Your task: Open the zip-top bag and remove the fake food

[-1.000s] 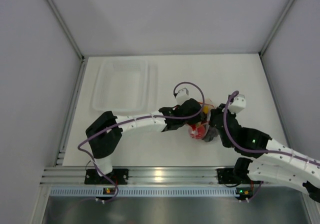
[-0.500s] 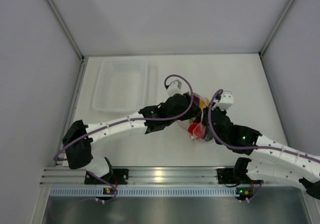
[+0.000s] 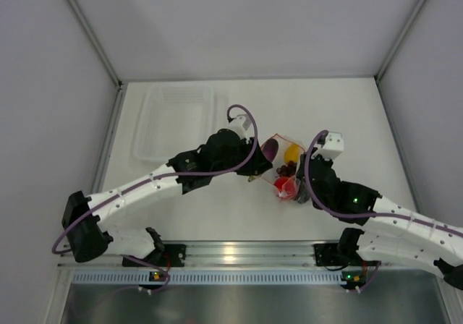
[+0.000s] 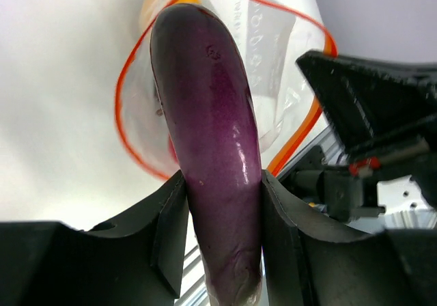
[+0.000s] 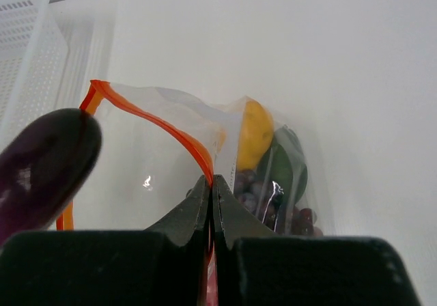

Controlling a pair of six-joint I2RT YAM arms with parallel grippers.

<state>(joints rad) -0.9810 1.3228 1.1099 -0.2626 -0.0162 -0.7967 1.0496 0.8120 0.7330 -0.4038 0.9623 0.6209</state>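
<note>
The clear zip-top bag with its red-orange zipper strip lies open at the table's middle. My left gripper is shut on the purple eggplant, which sticks out at the bag's mouth. My right gripper is shut on the bag's zipper edge and holds it up. Inside the bag I see the yellow lemon, the dark green oval, the dark purple grapes and the red tomato.
The rigid clear plastic tray stands at the back left, also at the left edge of the right wrist view. Grey walls enclose the table. An aluminium rail runs along the near edge.
My left gripper has drawn back to the left, away from the bag, with the eggplant in it. The bag's mouth stands wider open. My right gripper has stayed on the zipper edge.
</note>
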